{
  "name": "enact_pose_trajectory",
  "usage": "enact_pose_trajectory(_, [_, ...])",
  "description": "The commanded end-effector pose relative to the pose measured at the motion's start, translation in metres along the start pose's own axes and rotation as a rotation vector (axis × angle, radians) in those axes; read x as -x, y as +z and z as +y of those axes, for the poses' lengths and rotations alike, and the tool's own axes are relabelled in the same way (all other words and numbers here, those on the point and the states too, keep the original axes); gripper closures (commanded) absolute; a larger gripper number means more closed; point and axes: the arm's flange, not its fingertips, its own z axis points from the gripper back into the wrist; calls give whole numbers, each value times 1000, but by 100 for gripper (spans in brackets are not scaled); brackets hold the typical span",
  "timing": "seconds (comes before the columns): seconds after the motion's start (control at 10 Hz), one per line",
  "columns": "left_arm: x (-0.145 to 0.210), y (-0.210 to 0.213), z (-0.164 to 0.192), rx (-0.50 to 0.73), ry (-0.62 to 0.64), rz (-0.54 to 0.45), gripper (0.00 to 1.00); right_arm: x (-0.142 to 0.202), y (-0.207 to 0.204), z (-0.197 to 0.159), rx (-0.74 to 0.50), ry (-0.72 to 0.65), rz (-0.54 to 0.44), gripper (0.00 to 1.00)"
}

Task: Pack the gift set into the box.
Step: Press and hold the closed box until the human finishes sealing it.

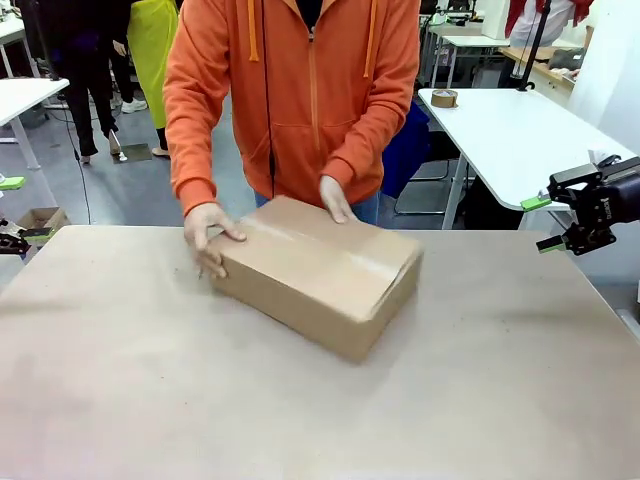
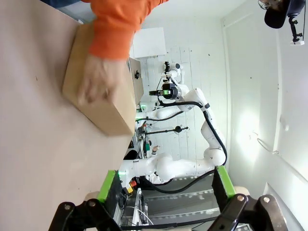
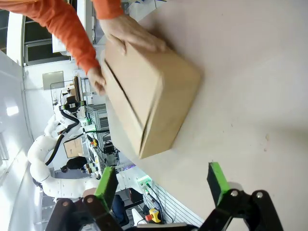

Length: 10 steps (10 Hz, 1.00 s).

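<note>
While the person's right hand (image 1: 208,232) lies spread over one end of the box (image 1: 318,272) and the person's left hand (image 1: 335,198) rests flat on its far edge, the box sits mid-table (image 1: 150,400), turned at an angle, flaps folded down, its contents hidden. The left gripper (image 2: 166,183) and the right gripper (image 3: 161,179) hang well apart from it, fingers spread wide, gripping nothing.

The box (image 1: 318,270) is closed, so its inside is hidden. In the left wrist view, the person's hand (image 2: 96,84) on the box is motion-blurred.
</note>
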Motion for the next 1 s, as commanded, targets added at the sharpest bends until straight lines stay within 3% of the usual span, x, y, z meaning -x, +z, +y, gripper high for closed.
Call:
enact_pose_trajectory(0.0, [4, -2, -1, -7, -20, 0, 0, 1, 1, -1, -22, 26, -7, 0])
enact_pose_trajectory(0.9, [0, 0, 0, 0, 0, 0, 0, 0, 0, 0, 0, 0, 0, 0])
